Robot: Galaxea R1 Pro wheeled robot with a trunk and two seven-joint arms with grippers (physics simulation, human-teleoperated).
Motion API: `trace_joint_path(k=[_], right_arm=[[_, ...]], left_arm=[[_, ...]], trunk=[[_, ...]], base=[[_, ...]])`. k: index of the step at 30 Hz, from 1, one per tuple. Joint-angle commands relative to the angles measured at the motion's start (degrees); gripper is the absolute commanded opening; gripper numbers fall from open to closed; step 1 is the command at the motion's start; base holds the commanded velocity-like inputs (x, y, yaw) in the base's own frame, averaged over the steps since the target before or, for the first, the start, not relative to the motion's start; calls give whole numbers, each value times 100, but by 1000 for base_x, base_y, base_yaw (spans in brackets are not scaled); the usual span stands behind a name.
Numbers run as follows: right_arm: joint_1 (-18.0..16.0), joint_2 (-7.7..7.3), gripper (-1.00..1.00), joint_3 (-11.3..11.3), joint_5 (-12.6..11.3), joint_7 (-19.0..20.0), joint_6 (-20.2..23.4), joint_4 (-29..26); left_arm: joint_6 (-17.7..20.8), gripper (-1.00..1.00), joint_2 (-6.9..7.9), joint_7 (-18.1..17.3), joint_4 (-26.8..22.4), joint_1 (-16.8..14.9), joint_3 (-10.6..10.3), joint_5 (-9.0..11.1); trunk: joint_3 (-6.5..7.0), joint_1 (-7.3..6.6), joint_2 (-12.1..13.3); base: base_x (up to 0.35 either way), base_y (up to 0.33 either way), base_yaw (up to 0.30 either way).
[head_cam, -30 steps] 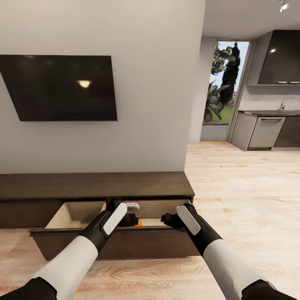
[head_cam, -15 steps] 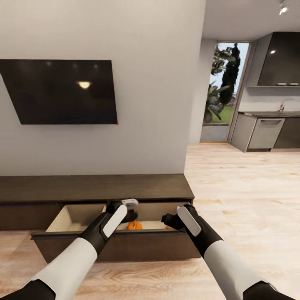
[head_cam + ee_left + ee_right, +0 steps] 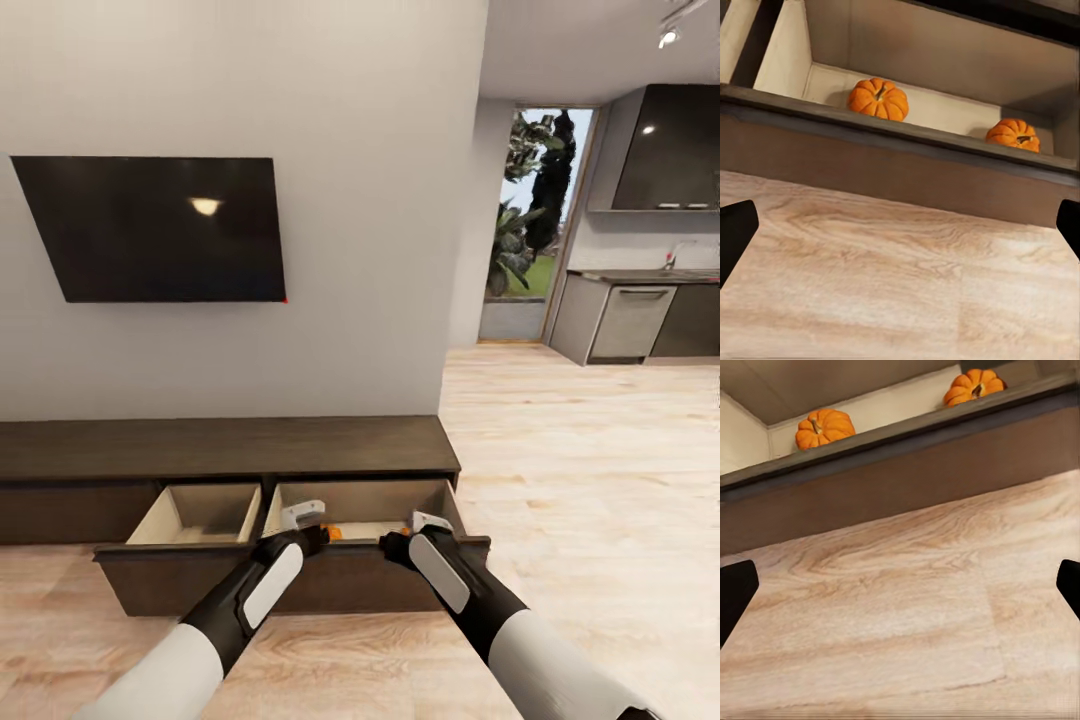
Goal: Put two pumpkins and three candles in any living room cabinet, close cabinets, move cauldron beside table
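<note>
Orange pumpkins, both inside the pulled-out drawer of the cabinet: one pumpkin toward the drawer's middle, other pumpkin near its side wall, well apart. Left gripper & right gripper hang just in front of the drawer front, over wood floor, both w/ fingers spread wide, nothing held.

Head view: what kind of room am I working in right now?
Likely an open-plan living room: a wall-mounted TV above a long low cabinet with its drawer pulled out, and a kitchen counter beyond.
</note>
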Motion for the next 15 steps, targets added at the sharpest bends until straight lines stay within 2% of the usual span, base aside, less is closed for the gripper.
trace_joint_path(k=[1,3,5,7,9,11,13,15], right_arm=[[8,-4,100,34,-33,-28,-43,-1],[98,-26,100,61,84,20,-181,9],[234,-40,100,76,377,54,-388,26],[385,-48,100,85,798,76,-780,81],[480,-51,100,90,1001,83,-1155,219],[541,-48,100,99,1113,100,-1558,463],[565,-44,100,147,1163,163,-1785,648],[590,-31,100,430,1344,372,-2162,979]], left_arm=[[-75,100,7,-34,14,22,-21,-9],[-279,100,13,-244,105,81,-24,-206],[-481,100,15,-377,237,113,-22,-378],[-821,100,15,-463,420,139,-26,-502],[-1148,100,17,-495,587,151,-27,-570],[-1494,100,18,-519,765,157,-41,-611],[-1712,100,18,-573,887,159,-90,-626],[-2165,100,17,-878,1222,161,-352,-635]], trunk=[[13,-26,38],[48,-70,118],[84,-114,198],[120,-158,278],[156,-202,359],[192,-246,439],[210,-268,479],[210,-268,479]], base=[[-337,0,0],[-322,0,0],[-186,0,0],[-87,0,0],[-44,0,0],[-23,0,0],[-13,0,0],[-6,0,0]])
